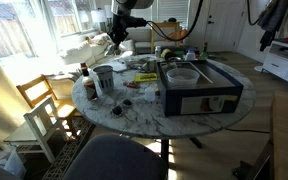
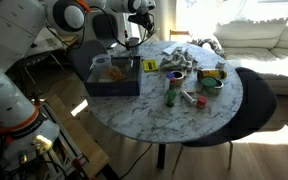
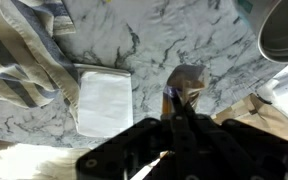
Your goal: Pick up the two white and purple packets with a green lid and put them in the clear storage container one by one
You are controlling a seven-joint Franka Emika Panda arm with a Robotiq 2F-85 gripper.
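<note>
Claw (image 3: 177, 104) above marble table (image 3: 174, 40), white napkin (image 3: 104, 100) alongside

On the table (image 1: 134, 117), the storage container (image 1: 181, 73) sits inside the box (image 1: 202, 98), a bottle (image 1: 88, 88) well apart.

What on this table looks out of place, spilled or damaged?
Nothing looks spilled or broken. In the wrist view a striped cloth lies crumpled on the marble table, beside a flat white piece. A small brownish scrap is held in my gripper; I cannot tell what it is.
</note>
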